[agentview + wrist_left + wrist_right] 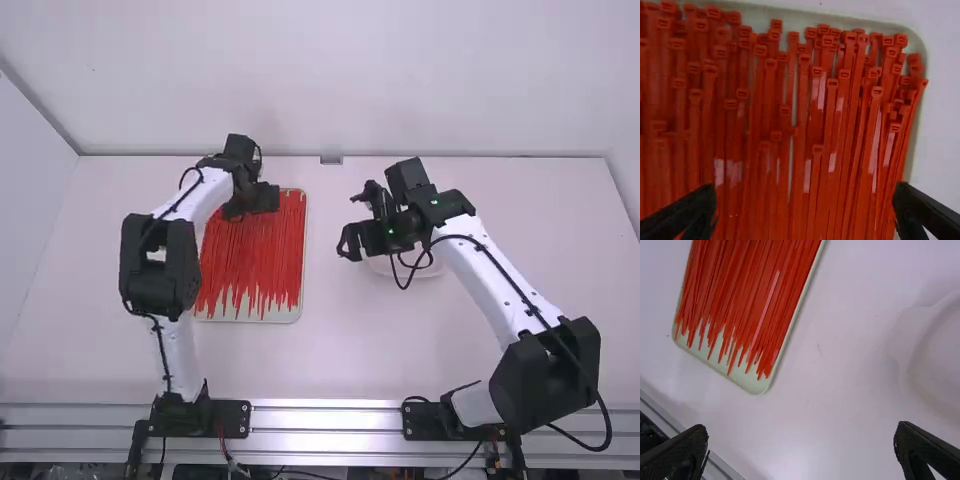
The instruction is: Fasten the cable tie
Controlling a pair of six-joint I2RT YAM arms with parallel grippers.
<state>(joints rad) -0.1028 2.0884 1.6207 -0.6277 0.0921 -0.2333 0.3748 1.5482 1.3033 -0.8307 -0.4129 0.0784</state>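
Note:
A heap of red cable ties (252,255) lies lengthwise in a pale tray (250,313) left of the table's middle. My left gripper (250,200) hovers over the tray's far end, open. In the left wrist view its fingers (685,215) stand wide apart over the ties' square heads (805,100), holding nothing. My right gripper (358,225) hangs above the table just right of the tray, open and empty. The right wrist view looks down on the ties' pointed tails (740,305) and the tray's near corner (747,382).
A white bowl (380,266) sits on the table under the right arm, also seen as a pale rounded shape (935,365) in the right wrist view. A metal rail (320,415) runs along the table's front edge. White walls bound the table at the back and left.

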